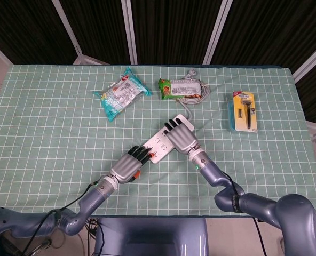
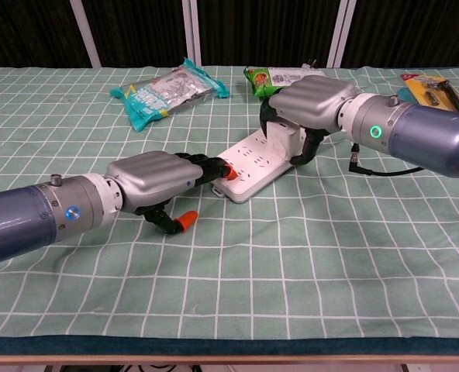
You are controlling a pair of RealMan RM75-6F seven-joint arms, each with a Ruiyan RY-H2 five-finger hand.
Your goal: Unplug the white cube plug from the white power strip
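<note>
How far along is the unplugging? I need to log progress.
Done: the left hand rests on the near end of the white power strip, bracing it, and the right hand grips the white cube plug. In hand: the pull. Left: the plug looks seated, so it must come free.

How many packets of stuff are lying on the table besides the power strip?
3. A teal snack bag lies at the far left, a green packet beside it at the far middle, and a boxed razor at the right. None seems hidden.
</note>
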